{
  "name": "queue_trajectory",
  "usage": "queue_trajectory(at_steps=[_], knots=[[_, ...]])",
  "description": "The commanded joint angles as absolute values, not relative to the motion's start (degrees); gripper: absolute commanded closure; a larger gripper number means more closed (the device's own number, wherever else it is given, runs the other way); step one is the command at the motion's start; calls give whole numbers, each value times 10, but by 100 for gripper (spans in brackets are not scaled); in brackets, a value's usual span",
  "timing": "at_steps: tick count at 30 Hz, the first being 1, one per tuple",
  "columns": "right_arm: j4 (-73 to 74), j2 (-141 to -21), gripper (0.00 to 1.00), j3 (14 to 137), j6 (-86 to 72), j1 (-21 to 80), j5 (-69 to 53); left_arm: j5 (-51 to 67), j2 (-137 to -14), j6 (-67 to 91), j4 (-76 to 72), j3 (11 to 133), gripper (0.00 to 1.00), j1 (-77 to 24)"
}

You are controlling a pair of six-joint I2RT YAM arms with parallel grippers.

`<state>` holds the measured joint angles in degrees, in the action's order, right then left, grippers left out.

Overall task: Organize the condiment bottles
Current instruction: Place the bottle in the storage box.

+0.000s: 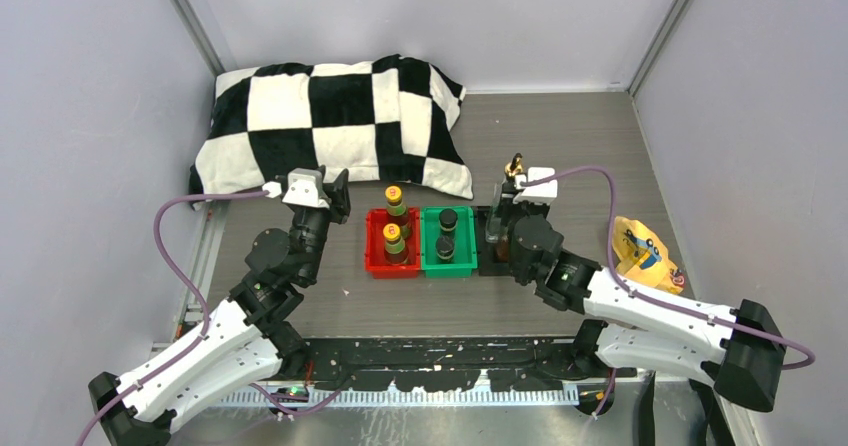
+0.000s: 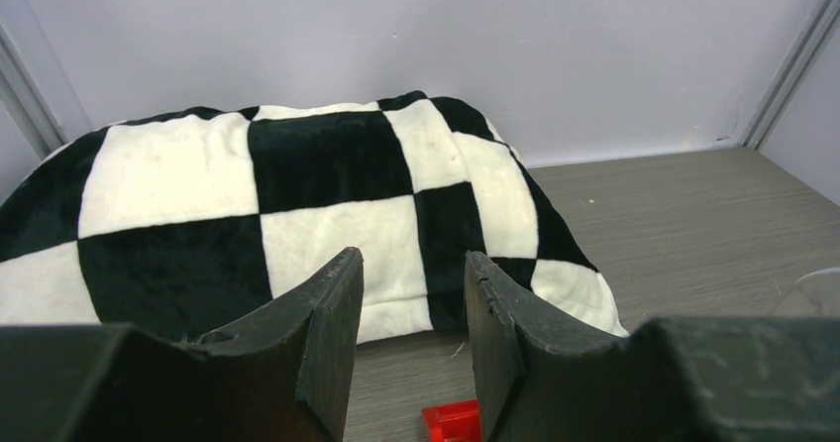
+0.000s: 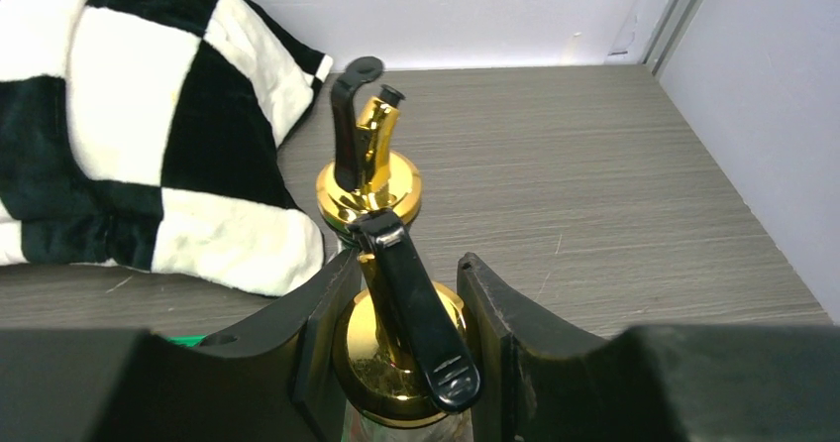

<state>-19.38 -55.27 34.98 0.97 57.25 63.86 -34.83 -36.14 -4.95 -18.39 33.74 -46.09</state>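
While R end effector clamps 1 gold-top btl — L end effector sits narrowly parted, empty.

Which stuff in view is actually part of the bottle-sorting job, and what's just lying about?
Job:
- two orange-capped bottles
- two black-capped bottles
- two gold-topped bottles, one clamped in the right gripper
- red tray, green tray, black tray

Lying about:
- checkered pillow
- yellow packet
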Motion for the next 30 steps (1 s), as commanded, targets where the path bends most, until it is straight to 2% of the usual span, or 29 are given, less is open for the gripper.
queue_trajectory(at_steps=[1,10,30], knots=[[-223,-529,99,360,-23,547,605,-345,-359,-49,-192,349,56,-463],[-200,-544,99,376,-45,515,566,-346,-361,-50,-191,349,56,-463],[-85,-526,99,425,-93,527,544,-340,-369,-40,-189,354,56,-463]])
